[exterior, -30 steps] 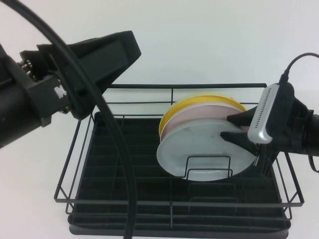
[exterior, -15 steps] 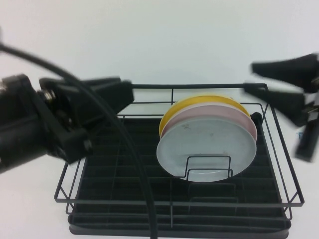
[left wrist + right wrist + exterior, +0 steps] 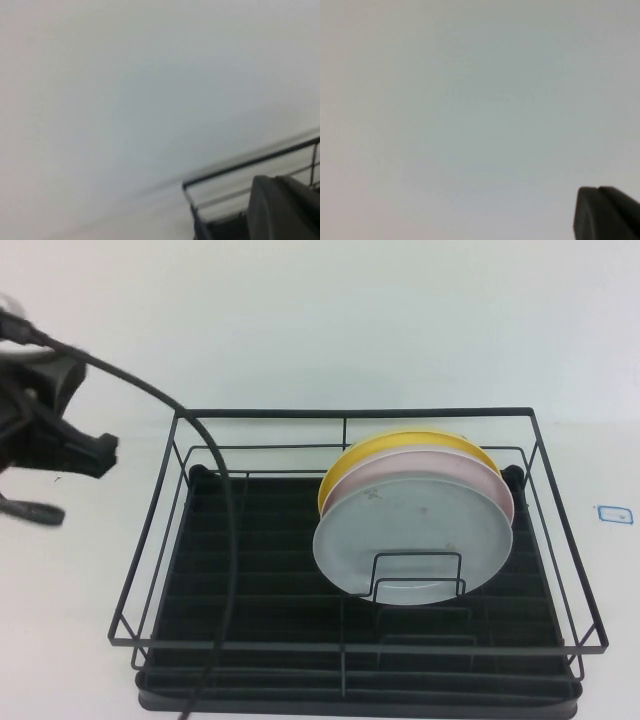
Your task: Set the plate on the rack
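The pale grey-blue plate [image 3: 413, 536] stands upright in the black wire rack [image 3: 262, 540], leaning against a wire divider. It is the front one of three stacked plates, and nothing touches it. My left gripper [image 3: 274, 179] is shut and empty, out past the rack's left side, where its arm [image 3: 55, 445] shows as a dark blur. A corner of the rack's rail [image 3: 250, 164] crosses the left wrist view. My right gripper [image 3: 597, 190] is shut and empty over bare white table, outside the high view.
A pale pink plate [image 3: 445, 468] and a yellow plate [image 3: 395, 447] stand right behind the grey-blue one. The left arm's black cable [image 3: 228, 530] hangs across the rack's left half. A small blue-edged label [image 3: 612, 512] lies on the table to the right.
The right gripper let go of the plate's edge, pulled away to the right and left the high view. The left arm drew back to the left. Both grippers closed.
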Available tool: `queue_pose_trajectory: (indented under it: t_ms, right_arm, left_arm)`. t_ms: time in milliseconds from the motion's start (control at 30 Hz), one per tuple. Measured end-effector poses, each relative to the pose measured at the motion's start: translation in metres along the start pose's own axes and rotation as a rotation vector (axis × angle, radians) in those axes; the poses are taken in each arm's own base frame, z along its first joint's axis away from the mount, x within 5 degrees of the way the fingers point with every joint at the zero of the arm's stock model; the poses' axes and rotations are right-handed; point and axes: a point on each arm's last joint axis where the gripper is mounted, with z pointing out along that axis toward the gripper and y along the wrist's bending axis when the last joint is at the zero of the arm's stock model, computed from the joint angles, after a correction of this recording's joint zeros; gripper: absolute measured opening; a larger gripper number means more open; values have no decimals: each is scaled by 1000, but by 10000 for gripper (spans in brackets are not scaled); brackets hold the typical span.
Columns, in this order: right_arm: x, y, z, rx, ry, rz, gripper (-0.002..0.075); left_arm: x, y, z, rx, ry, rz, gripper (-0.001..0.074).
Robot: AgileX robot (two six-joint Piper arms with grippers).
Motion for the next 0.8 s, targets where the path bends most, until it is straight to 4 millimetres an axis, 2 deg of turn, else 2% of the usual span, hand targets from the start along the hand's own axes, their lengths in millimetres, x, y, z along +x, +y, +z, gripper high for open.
queue_pose_trajectory:
  t_ms: [100,233,400,500,800]
  right_arm:
    - [23,8,-18,-9,25,-12,-1]
    - [66,33,-35,-136,75,39,-1]
    - [109,52,-43,-201,196,199,-1]
    - [122,56,-47,-209,238,216,-1]
    - [125,57,-47,-203,246,213,-2]
  left_arm:
    - [34,8,17,-22,132,-12,1]
    - [81,5,28,1,298,-1,1]
    - [115,-1,32,5,399,29,1]
    - [120,0,33,-19,403,33,1]
    - [120,1,34,-14,399,104,1]
